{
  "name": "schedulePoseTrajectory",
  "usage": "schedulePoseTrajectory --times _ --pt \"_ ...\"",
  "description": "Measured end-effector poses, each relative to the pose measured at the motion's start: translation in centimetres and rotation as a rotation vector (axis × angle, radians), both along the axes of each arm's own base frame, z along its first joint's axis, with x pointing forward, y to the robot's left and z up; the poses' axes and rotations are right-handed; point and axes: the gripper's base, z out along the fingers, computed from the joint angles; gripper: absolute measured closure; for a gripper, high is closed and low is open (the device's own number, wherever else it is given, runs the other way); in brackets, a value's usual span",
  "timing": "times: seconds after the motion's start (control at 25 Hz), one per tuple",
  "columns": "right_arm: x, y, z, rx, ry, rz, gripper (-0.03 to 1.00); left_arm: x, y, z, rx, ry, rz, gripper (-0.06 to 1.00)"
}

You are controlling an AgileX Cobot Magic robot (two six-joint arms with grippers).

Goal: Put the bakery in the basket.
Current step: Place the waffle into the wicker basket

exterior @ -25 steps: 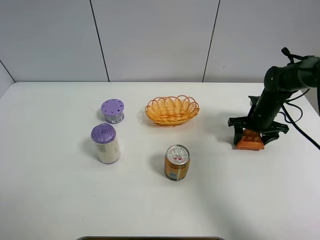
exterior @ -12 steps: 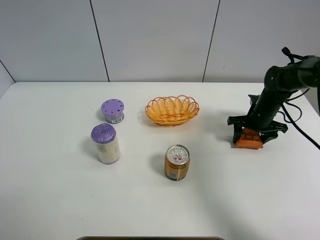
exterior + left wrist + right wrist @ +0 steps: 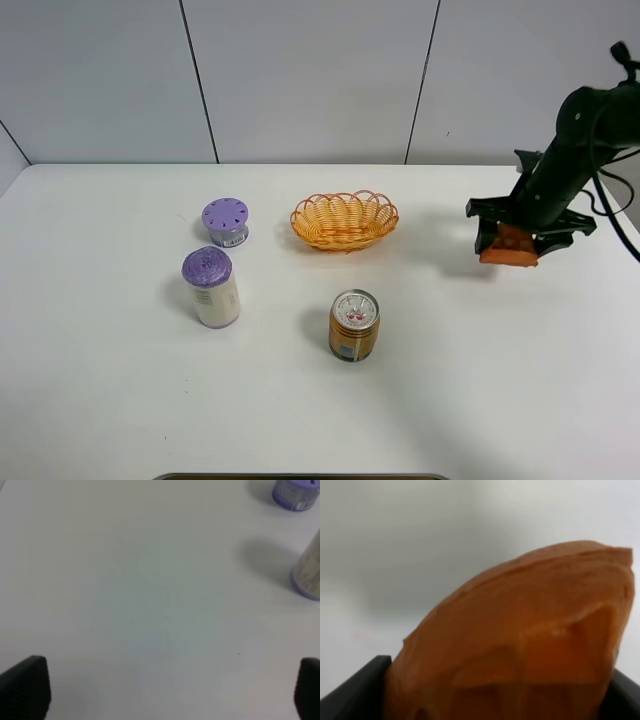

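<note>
The bakery (image 3: 520,640) fills the right wrist view as an orange blur running off the edge, with the right gripper (image 3: 510,245) reduced there to two dark finger corners. The left gripper (image 3: 160,692) shows only two black tips at the frame's edge, while a purple-lidded jar (image 3: 297,492) and a white bottle (image 3: 310,572) are both cropped and out of focus. The label on the can (image 3: 354,325) is too small to read from the high camera.
</note>
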Motion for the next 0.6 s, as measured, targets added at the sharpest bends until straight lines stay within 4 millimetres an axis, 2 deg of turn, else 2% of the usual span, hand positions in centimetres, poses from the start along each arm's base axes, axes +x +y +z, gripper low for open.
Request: schedulePoseTrajectory --times 0.12,0.24,0.4,0.6 --pt "0.6 0.4 3.3 0.001 -0.064 0.020 0.26 0.0 0.0 0.0 0.000 0.000 0.000 -0.05" --pt "1.6 2.1 6.3 0.006 -0.130 0.071 0.26 0.0 0.0 0.0 0.000 0.000 0.000 -0.05" --pt "2.6 6.3 9.6 0.023 -0.245 0.170 0.26 0.0 0.0 0.0 0.000 0.000 0.000 -0.05" --pt "2.5 11.5 11.4 0.065 -0.340 0.249 0.26 0.0 0.0 0.0 0.000 0.000 0.000 -0.05"
